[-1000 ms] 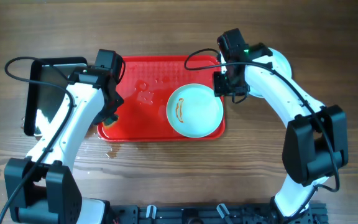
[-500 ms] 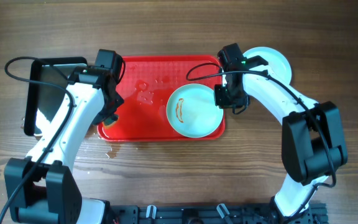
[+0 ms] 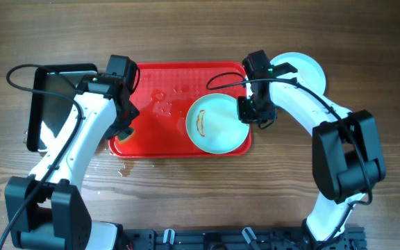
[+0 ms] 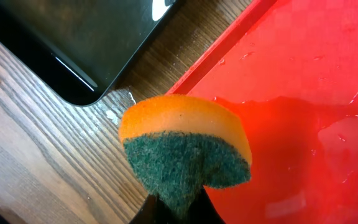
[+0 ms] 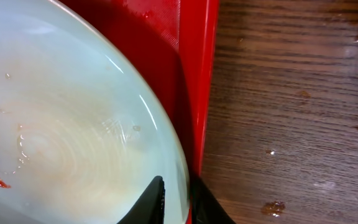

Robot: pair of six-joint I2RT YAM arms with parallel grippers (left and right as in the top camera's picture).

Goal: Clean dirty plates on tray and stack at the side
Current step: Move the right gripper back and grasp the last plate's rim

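Note:
A pale plate (image 3: 217, 125) with a brown-orange smear lies on the right half of the red tray (image 3: 158, 135). My right gripper (image 3: 250, 111) sits at its right rim. In the right wrist view the plate (image 5: 61, 124) fills the left side, and my right gripper (image 5: 180, 199) is closing on its rim, one finger on the inside, the other between the rim and the tray wall (image 5: 194, 74). My left gripper (image 3: 123, 130) hovers over the tray's left edge, shut on an orange and green sponge (image 4: 185, 143). A second plate (image 3: 307, 68) lies on the table right of the tray, partly hidden by the right arm.
A black metal pan (image 3: 54, 104) lies left of the tray, close to the left arm; its corner (image 4: 79, 37) shows in the left wrist view. The tray floor (image 4: 303, 93) is wet, and water drops mark the wood (image 5: 272, 208) beside the tray.
My right gripper has shifted down to the plate's right rim and its jaws are closing on that rim. The left arm and sponge have stayed put.

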